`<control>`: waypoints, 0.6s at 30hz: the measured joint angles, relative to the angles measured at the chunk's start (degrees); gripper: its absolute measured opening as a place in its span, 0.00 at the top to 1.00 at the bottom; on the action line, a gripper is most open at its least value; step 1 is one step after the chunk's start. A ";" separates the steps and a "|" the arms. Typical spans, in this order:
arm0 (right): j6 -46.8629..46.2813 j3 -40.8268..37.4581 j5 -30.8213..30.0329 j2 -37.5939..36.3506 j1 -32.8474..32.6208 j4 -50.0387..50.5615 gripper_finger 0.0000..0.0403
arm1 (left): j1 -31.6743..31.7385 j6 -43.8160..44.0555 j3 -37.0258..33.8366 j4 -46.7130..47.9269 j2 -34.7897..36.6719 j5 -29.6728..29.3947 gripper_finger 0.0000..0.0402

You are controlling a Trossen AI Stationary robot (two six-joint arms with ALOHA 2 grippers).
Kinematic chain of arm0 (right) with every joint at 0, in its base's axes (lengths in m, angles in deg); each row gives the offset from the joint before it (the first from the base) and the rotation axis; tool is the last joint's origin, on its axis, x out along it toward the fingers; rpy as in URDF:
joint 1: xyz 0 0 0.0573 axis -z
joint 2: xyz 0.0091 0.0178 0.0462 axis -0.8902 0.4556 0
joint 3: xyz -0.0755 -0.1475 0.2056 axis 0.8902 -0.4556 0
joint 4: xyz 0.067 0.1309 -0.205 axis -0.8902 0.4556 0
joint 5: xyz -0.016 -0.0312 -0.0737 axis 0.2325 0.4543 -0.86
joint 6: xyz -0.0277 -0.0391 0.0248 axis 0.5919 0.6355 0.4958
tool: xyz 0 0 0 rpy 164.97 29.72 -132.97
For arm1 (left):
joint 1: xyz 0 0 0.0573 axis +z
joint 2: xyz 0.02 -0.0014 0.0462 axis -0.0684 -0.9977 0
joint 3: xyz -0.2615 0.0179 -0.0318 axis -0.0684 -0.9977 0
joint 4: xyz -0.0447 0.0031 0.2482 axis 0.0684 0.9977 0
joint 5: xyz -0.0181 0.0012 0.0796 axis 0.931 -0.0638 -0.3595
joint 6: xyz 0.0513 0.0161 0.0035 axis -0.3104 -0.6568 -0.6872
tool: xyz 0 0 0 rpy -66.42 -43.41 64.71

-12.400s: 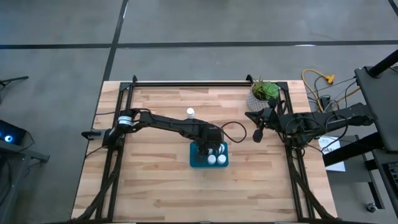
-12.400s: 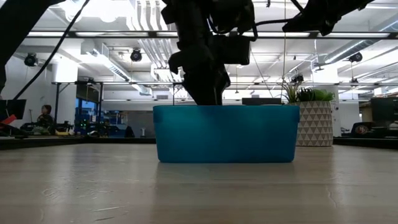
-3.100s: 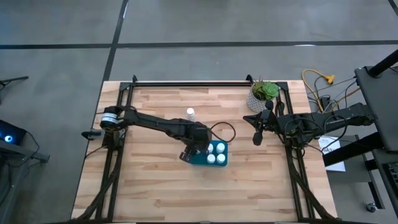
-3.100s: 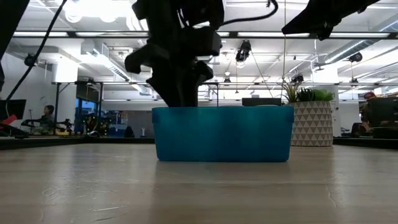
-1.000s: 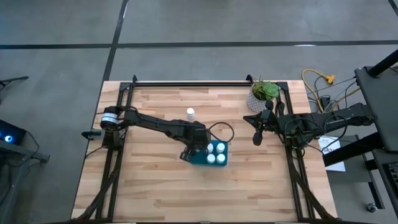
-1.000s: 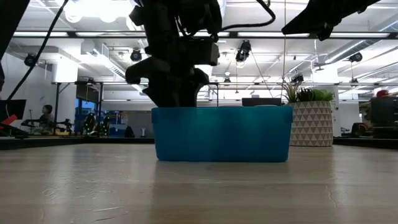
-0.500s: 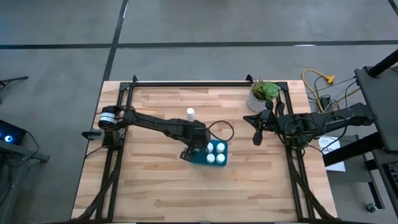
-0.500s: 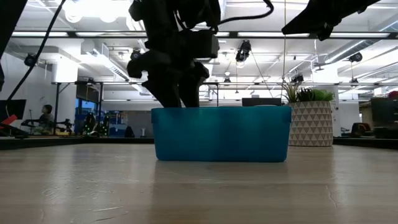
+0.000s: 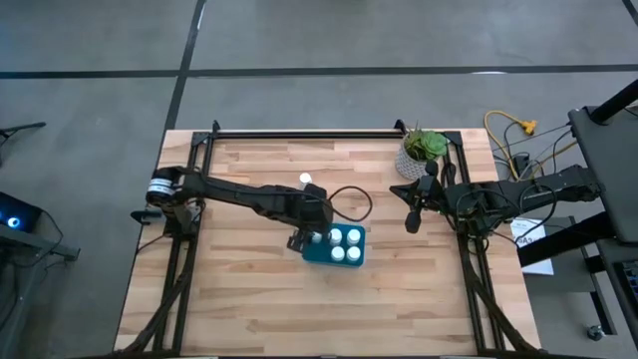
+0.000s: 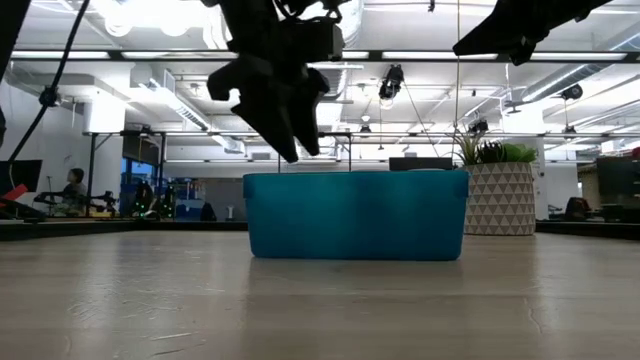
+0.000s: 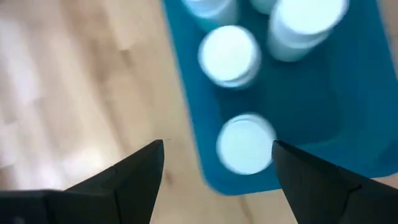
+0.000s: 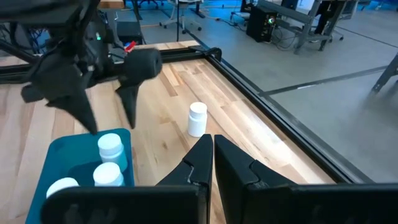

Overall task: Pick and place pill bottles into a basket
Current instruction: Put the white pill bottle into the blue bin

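The teal basket (image 9: 339,259) stands at the table's middle with several white pill bottles upright in it. One of them (image 11: 245,144) stands at the basket's left end, right under my left gripper (image 11: 217,149). That gripper (image 10: 292,140) hangs open above the basket's rim (image 10: 355,176), its fingers slanting down and touching nothing. One more pill bottle (image 9: 305,181) stands on the wood beyond the basket, also seen in the right wrist view (image 12: 197,118). My right gripper (image 9: 411,221) waits shut and raised at the right side.
A white plant pot (image 9: 419,155) with a green plant stands at the far right corner, behind my right arm. Black frame rails (image 9: 299,133) run along the far edge and both sides. Bare wood (image 9: 329,309) lies on the near side of the basket.
My left gripper has spread its fingers inside the basket's left end, let go of a bottle and risen until its fingertips are clear above the rim. The bottle stays upright in the basket. The basket has moved slightly.
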 joint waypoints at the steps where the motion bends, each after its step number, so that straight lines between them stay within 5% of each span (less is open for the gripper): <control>1: 0.00 0.00 0.00 0.00 -0.01 0.00 0.98 | 0.09 -0.08 0.03 0.42 0.47 -1.40 0.30; 18: -0.46 -0.12 0.50 0.00 -0.01 0.01 0.98 | 11.80 -5.62 -2.91 0.93 1.64 -0.12 0.30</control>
